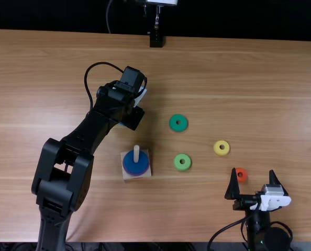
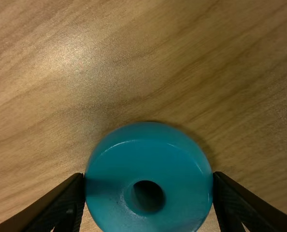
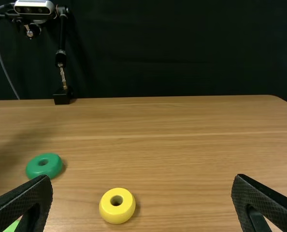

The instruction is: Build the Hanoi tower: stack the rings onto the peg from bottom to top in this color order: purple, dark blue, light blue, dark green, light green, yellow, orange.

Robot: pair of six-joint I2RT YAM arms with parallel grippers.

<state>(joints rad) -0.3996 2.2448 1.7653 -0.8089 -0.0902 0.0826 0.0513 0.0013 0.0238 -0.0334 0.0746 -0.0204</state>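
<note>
Step 3: left hand (image 2: 149,179) clamped on glossy light-blue ring (image 2: 146,150), right hand (image 1: 253,171) spread; next, centre over upright pale round peg (image 1: 136,152), lower.

From here, the pale peg (image 1: 136,153) stands upright on its square base (image 1: 147,174), with the purple ring (image 1: 136,175) beneath the dark blue ring (image 1: 129,164). The left claw (image 1: 134,118) grips the light blue ring (image 2: 134,154); dark green (image 1: 173,123), light green (image 1: 182,156), yellow (image 1: 217,148) and orange (image 1: 244,175) rings lie flat, apart, on the worktop (image 1: 250,99).

Table (image 1: 250,78) bearing peg base (image 1: 147,173), dark green (image 1: 173,123), light green (image 1: 177,162), yellow (image 1: 217,148), orange rings (image 1: 243,179)
</note>
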